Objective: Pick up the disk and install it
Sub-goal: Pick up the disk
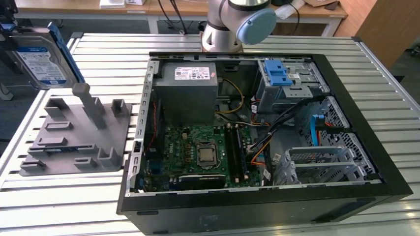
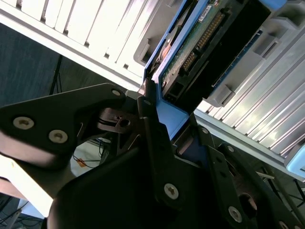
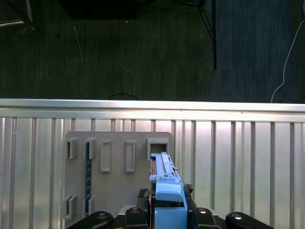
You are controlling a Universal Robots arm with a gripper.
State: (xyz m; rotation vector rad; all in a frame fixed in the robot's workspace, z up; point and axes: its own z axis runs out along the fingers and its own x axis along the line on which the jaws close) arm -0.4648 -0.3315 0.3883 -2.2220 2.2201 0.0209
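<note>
The disk [image 1: 41, 58], a silver drive with a white-and-blue label in a blue carrier, hangs tilted in the air at the exterior view's far left, above the grey holder tray [image 1: 72, 132]. In the second wrist view my gripper [image 2: 167, 126] is shut on the blue carrier's end, and the disk [image 2: 209, 43] juts away with its circuit board and connector showing. In the first wrist view the disk [image 3: 166, 188] stands edge-on between my gripper [image 3: 167, 217] halves, over the holder tray [image 3: 119, 181]. The open computer case [image 1: 367, 118] lies to the exterior view's right of the tray.
Inside the case are a grey power supply [image 1: 187, 83], a motherboard [image 1: 203, 152], a drive bay with a blue latch [image 1: 279, 73], a metal cage [image 1: 321, 164] and loose cables [image 1: 262, 142]. The arm's base [image 1: 233, 24] stands behind the case. The slatted table [image 1: 52, 196] ends near the tray.
</note>
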